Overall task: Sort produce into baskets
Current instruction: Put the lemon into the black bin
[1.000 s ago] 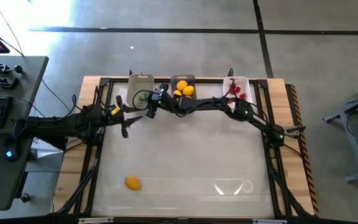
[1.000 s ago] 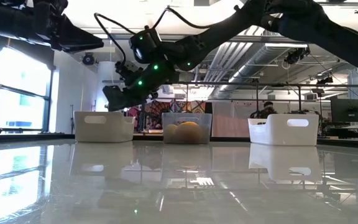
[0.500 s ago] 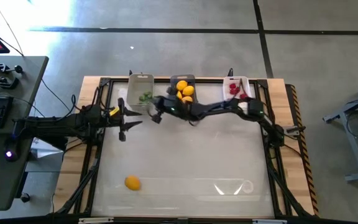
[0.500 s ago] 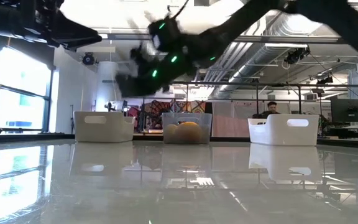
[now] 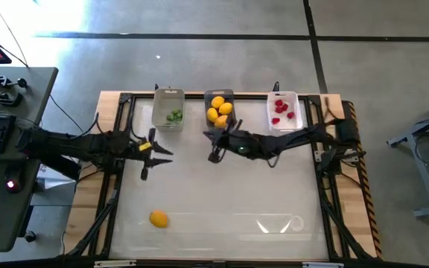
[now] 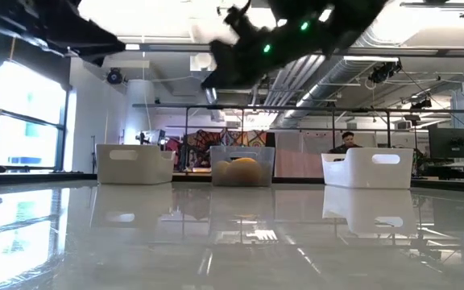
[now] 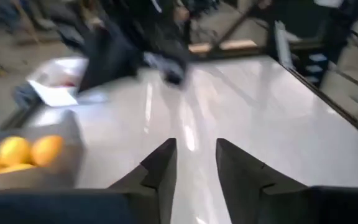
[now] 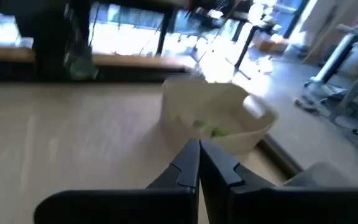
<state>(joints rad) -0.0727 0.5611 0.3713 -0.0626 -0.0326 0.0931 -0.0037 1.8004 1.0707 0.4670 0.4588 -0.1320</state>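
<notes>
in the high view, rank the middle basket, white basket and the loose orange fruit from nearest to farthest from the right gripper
From the right gripper, near the table's middle toward the back:
1. Middle basket, holding yellow and orange fruit, at the back edge just beyond the gripper.
2. White basket, holding red berries, at the back right.
3. Orange fruit, alone near the front left.

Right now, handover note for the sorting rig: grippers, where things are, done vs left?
Left gripper: open, empty, over the table's left side.
Right gripper: shut, empty, just in front of the dark basket.
Green bits sit in the clear basket, yellow and orange fruit in the dark one, red berries in the white basket.
Left: one orange fruit on the table, near the front left.
</notes>
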